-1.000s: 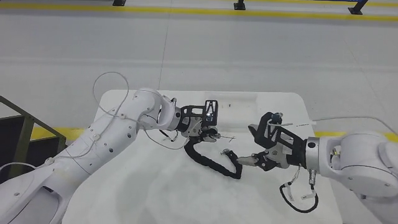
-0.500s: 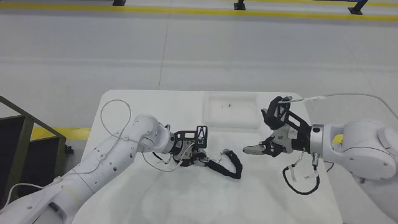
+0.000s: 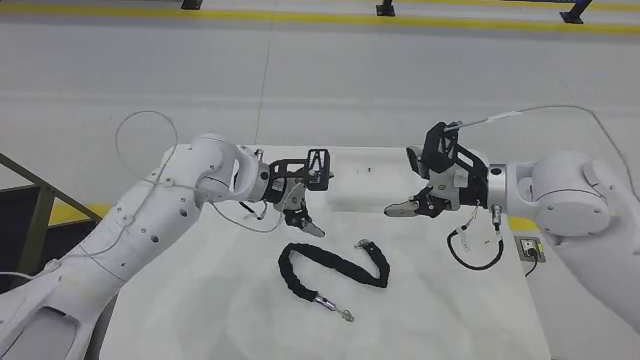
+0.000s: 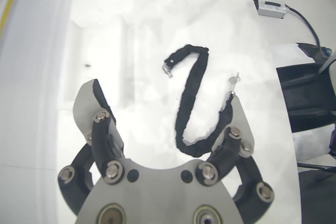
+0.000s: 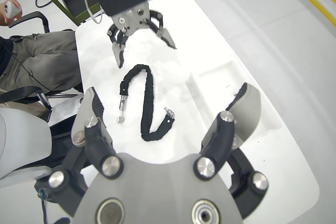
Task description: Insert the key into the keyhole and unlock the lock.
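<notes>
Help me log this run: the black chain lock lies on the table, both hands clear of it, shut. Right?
Not shut: the right wrist view shows the left hand and the right hand both open. The rest holds: the black chain lock lies on the table, both hands clear of it.

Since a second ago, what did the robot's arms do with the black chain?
The left gripper let go of the chain and rose. The chain's end with the key dropped and now lies nearer the robot. The right gripper lifted away too. Both are now over the far side of the table, jaws open. The chain's other end and the table stayed put.
</notes>
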